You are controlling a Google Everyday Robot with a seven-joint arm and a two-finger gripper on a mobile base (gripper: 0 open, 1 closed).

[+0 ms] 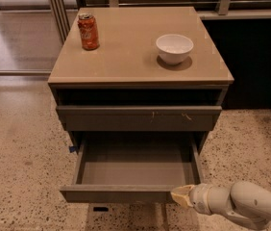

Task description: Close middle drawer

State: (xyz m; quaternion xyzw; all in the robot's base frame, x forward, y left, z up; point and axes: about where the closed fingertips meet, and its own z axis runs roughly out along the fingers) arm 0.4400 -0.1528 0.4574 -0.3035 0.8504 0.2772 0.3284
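Note:
The middle drawer (135,166) of the brown cabinet stands pulled out wide. Its grey inside is empty and its flat handle-less front strip (118,194) faces me. Above it sits a closed taller drawer front (138,118) with small pale scratches. My gripper (178,196) comes in from the lower right on a white arm. Its pale tip touches the right end of the open drawer's front strip.
On the cabinet top (126,61) stand a red soda can (88,31) at the back left and a white bowl (174,48) at the right. Speckled floor surrounds the cabinet. A dark wall panel lies to the right, a metal post at the back left.

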